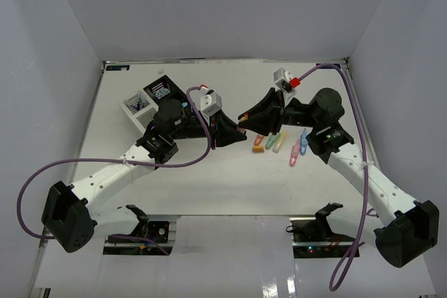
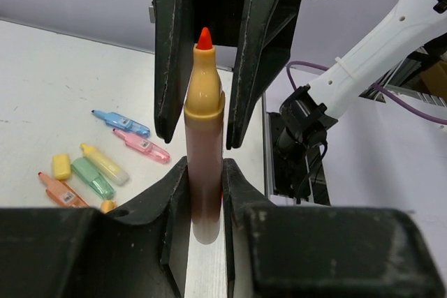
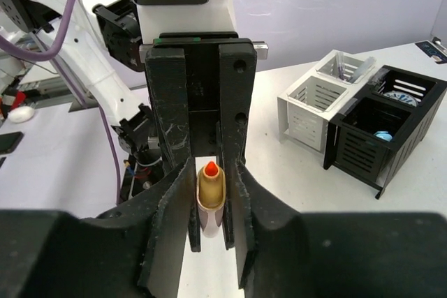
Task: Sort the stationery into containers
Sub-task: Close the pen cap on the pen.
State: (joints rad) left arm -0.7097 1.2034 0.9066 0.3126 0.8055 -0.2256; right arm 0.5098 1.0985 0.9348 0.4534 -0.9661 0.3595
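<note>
Desk (image 1: 209, 186): white, walled on three sides, with both arm bases at its 6 o'clock edge.
Left pincer (image 2: 204, 167): reaches in from 8 o'clock to the desk's middle. It is pinching the barrel of the held highlighter, one finger tight on each side.
Held highlighter (image 2: 204, 137): orange body, uncapped, with a bare red-orange tip. It is off the desk, spanning the gap between the two pincers, and its tip points into the right pincer.
Right pincer (image 3: 211, 169): comes from 4 o'clock and meets the left one nose to nose. Its jaws are narrow and flank the tip end of the held highlighter. I cannot tell whether they touch it.
Loose highlighters: lie flat on the desk at 4 o'clock from where the pincers meet. They are the loose orange highlighter (image 1: 258, 142), green highlighter (image 1: 271, 142) and yellow highlighter (image 1: 279, 141) close together, with the pink highlighter (image 1: 295, 153) and blue highlighter (image 1: 304, 139) just to their right.
White compartments (image 3: 307, 106): low and slatted, at 10 o'clock on the desk. The farther one holds pale, see-through things.
Black compartments (image 3: 363, 137): taller and joined to the white ones. One holds a round blue-white tub (image 3: 401, 91). The other holds something blue, too small to name.
</note>
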